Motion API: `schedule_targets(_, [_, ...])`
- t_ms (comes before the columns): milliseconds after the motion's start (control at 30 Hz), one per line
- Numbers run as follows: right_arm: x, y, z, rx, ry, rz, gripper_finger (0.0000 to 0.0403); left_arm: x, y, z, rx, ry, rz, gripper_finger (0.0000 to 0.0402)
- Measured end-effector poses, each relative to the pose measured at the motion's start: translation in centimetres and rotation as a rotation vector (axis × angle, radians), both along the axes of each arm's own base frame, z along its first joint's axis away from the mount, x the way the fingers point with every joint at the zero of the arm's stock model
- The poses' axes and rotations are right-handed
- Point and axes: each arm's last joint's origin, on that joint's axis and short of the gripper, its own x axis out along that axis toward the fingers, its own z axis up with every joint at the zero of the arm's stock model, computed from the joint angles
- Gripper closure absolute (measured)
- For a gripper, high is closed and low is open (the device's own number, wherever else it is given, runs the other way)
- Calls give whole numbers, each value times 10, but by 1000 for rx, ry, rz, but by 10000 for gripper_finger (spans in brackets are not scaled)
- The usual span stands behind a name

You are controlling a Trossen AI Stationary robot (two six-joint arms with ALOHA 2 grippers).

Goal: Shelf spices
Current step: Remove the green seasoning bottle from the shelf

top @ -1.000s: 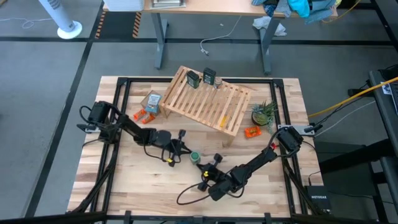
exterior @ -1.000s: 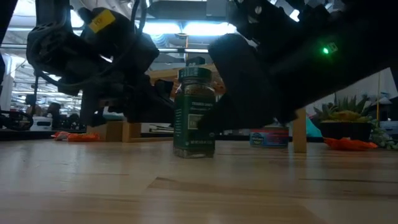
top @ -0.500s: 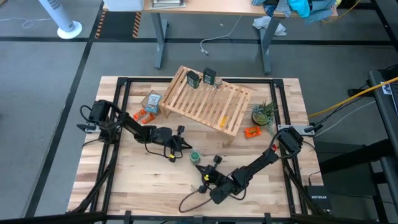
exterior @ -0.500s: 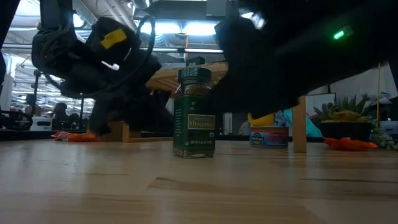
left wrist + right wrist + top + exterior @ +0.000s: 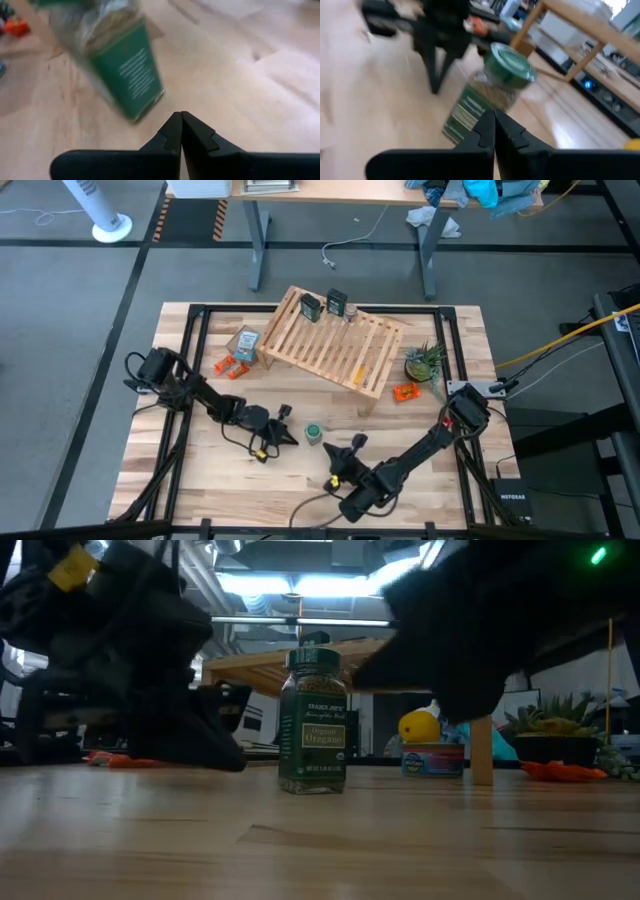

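Two dark squarish jars [image 5: 322, 306] already stand on the shelf [image 5: 335, 345], at its far upper end, so those spices look done. The shelf sits tilted across the far half of the table [image 5: 200, 470], probably so both arms can reach it, with a yellow item visible beneath its slats too small to identify.

Nearer the front than the shelf, the green round jar [image 5: 314, 432] stands upright and alone on the bare wood, untouched, its lid on and label facing the low camera. It looks like the next jar to be shelved.

On either side of that jar, both arms lie low. The left gripper [image 5: 283, 433] is just beside it, fingers pressed together with nothing between them. The right gripper [image 5: 347, 451] is near the jar's other side, likewise closed and empty.

Beside the shelf's left end is a tan box [image 5: 243, 343]; a small plant [image 5: 424, 361] is at its right end.

A tiny glass jar can be made out on the shelf beside the two dark jars.
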Motion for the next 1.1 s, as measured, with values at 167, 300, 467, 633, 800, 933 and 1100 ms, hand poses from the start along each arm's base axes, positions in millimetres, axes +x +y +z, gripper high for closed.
schedule_targets(167, [-3,-11,-5,19,44,-44,403,1,-2,-4,4,11,0,401])
schedule_targets(300, [-8,-14,-7,24,52,-67,403,11,-5,-8,0,-10,3,401])
schedule_targets(467, [-8,-16,-8,53,62,-77,403,31,-9,-17,15,-22,-4,401])
schedule_targets(633, [-4,-23,-10,80,82,-87,403,37,-11,-21,9,-21,0,401])
schedule_targets(800, [-1,-30,-16,133,61,-96,403,36,-10,-20,15,-17,0,401])
schedule_targets(933, [-1,-30,-19,152,44,-92,403,35,-10,-22,33,-2,13,401])
schedule_targets(1100, [2,-27,-18,182,14,-81,403,36,-4,-22,42,3,34,401])
